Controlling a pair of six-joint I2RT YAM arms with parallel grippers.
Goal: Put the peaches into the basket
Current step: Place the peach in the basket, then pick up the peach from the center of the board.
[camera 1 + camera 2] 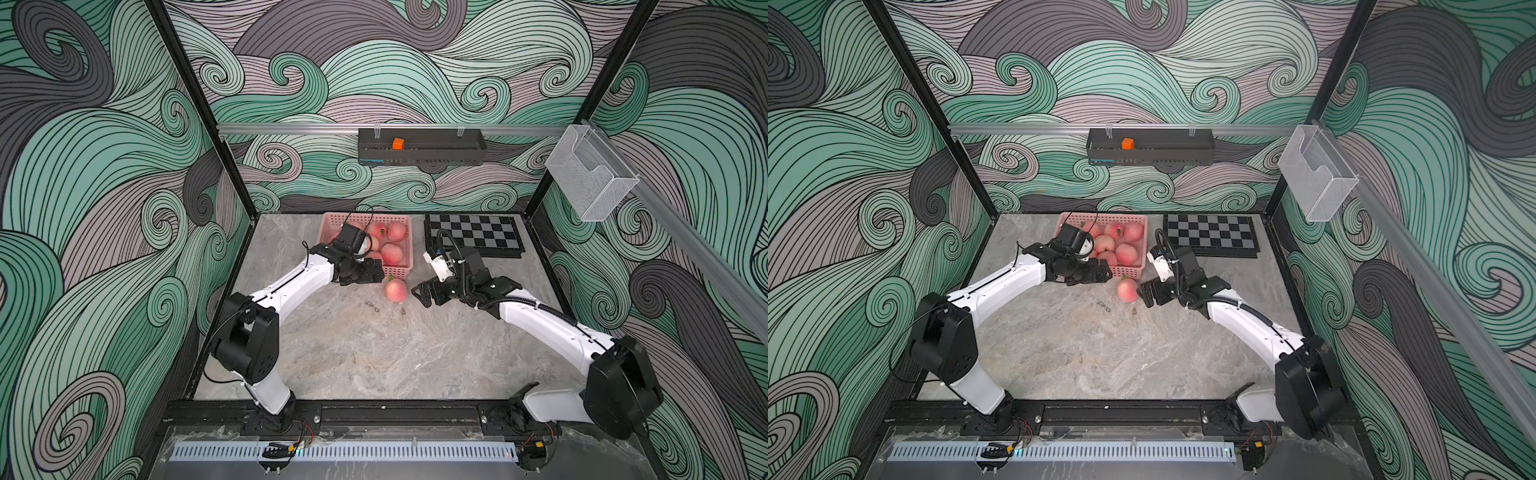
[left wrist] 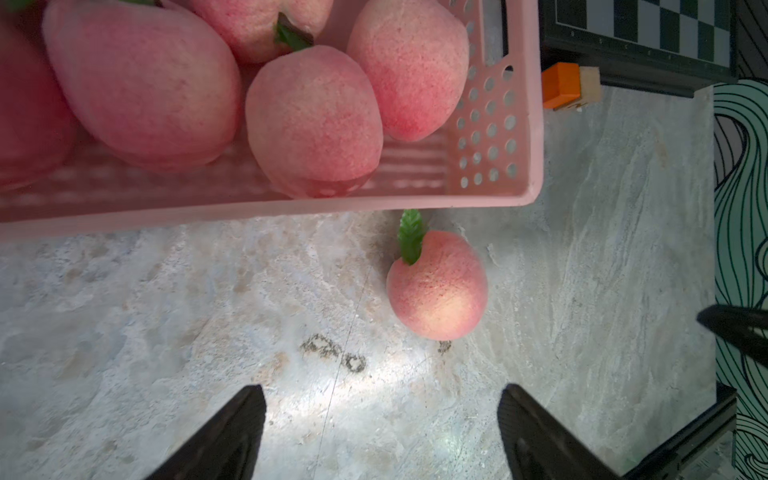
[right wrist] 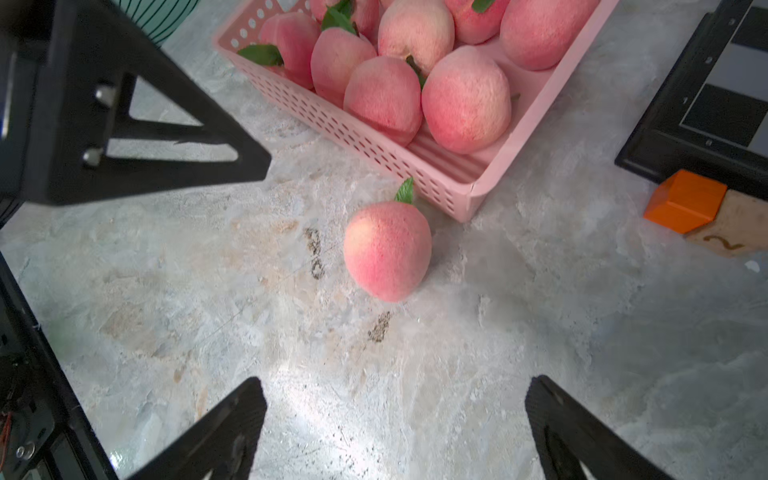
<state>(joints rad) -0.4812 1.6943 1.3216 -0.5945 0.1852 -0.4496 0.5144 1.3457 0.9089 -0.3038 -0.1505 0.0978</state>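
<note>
1 round pink-red peach [image 3: 388, 249] with a green leaf lies on the grey marbled desk [image 1: 374, 353], just beside the shallow pink perforated plastic basket [image 3: 353, 133] holding the other peaches [image 3: 465, 99]. The left pincer [image 2: 380, 390] and right pincer [image 3: 397, 382] flank it, both open and empty.

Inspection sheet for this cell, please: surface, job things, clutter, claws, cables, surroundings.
Surface: marble-look table, dark specks near the loose peach.
Job's things: basket at the back holds several peaches; loose peach lies on the table by its near corner.
Clutter: chessboard right of basket; orange cube at its near edge; second cube in the wall tray.
Claws: left claw and right claw both open, empty, flanking the loose peach.
Cables: left wrist cable arcs over the basket; right arm hose runs along the arm.
Surroundings: wave-print walls; clear holder on the side rail.
</note>
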